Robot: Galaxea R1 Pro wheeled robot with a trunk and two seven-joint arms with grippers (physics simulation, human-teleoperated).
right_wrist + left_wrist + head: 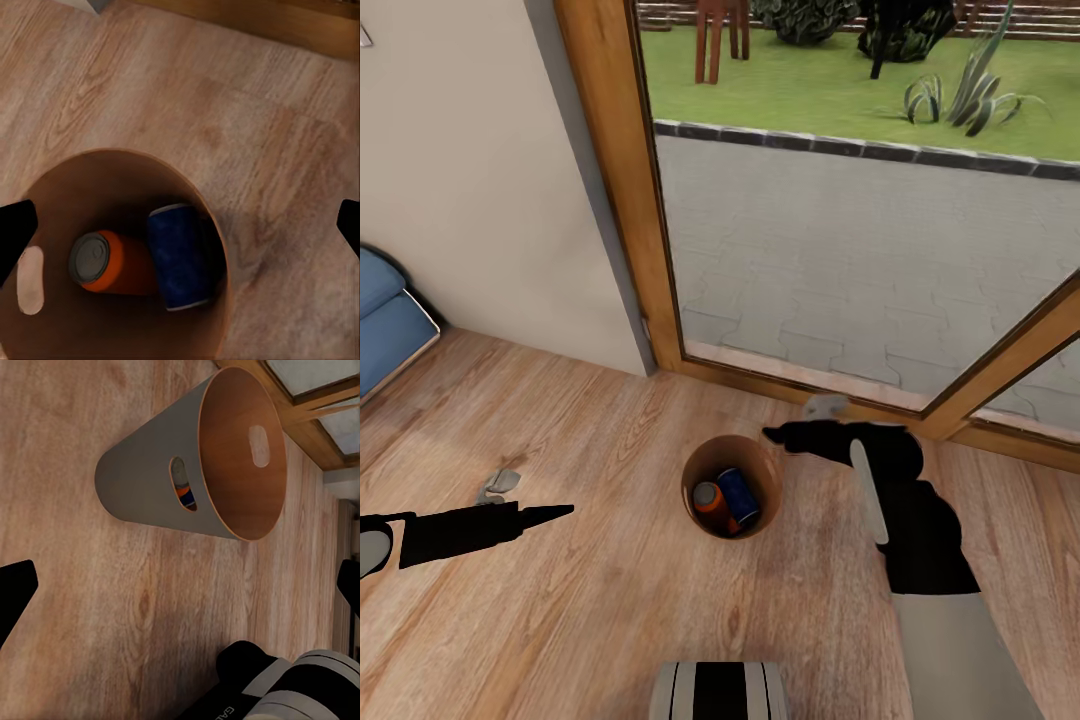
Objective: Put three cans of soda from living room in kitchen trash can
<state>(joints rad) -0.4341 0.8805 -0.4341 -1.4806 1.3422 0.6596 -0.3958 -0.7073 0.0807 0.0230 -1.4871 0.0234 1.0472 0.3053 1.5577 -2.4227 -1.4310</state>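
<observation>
The tash can (700,468) stands upright on the wood-plank floor close to the glass door, dark grey outside (142,480) and tan inside (112,180). Two cans of soda lie in its bottom: an orange one (709,500) (112,264) and a dark blue one (741,497) (178,256). Through the bin's handle hole a bit of can (182,493) shows. My right gripper (772,435) hovers over the bin's far right rim, open, its fingertips (15,229) wide apart and holding nothing. My left gripper (560,513) is open to the bin's left, fingertips (16,589) spread.
A wood-framed glass door (620,180) rises just behind the bin, with a patio and lawn outside. A blue sofa (382,318) sits at the far left by the cream wall. A small grey shape (500,484) is part of my left gripper.
</observation>
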